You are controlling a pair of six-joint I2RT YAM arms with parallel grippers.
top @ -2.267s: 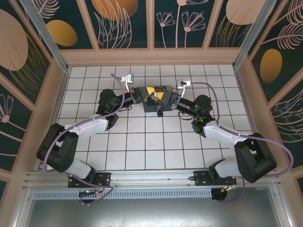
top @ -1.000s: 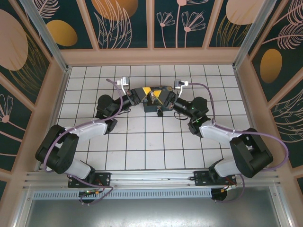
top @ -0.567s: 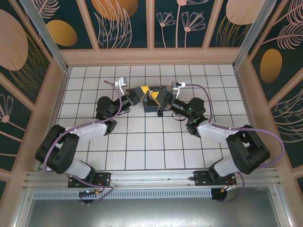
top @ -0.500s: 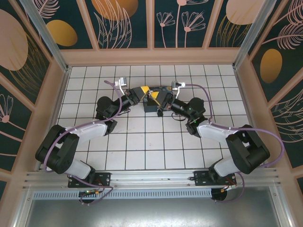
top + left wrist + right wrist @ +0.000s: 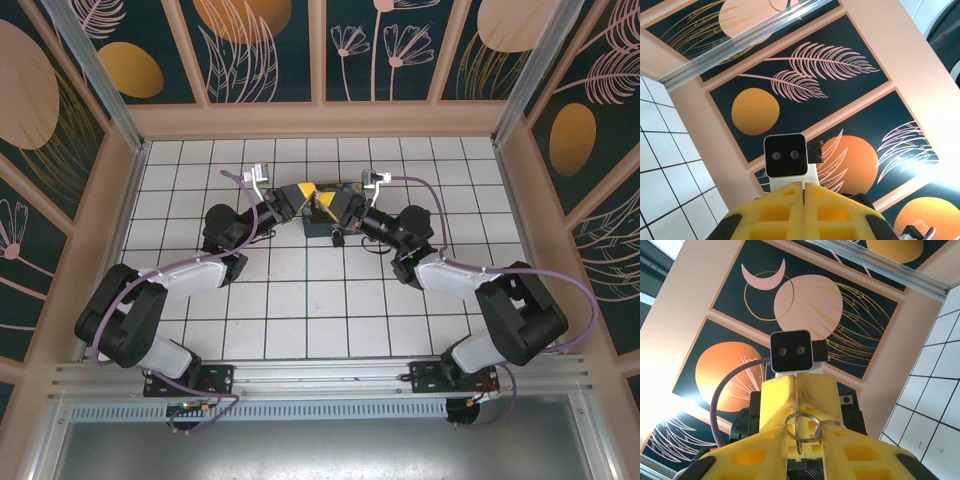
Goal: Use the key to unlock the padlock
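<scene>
Right jaws are part open around the key (image 5: 797, 390). Its thin blade stands in the gap, and its ring (image 5: 801, 413) lies across the yellow fingers (image 5: 780, 400). Left jaws are closed on the key. Both meet over the box (image 5: 322, 226), mid-width toward the table's (image 5: 300, 310) far edge. The padlock (image 5: 337, 238), a small dark shape, sits at the box's near side.

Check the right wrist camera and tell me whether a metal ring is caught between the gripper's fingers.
No, a silvery key ring only sits at the gap between the right gripper's part-open yellow fingers.
</scene>
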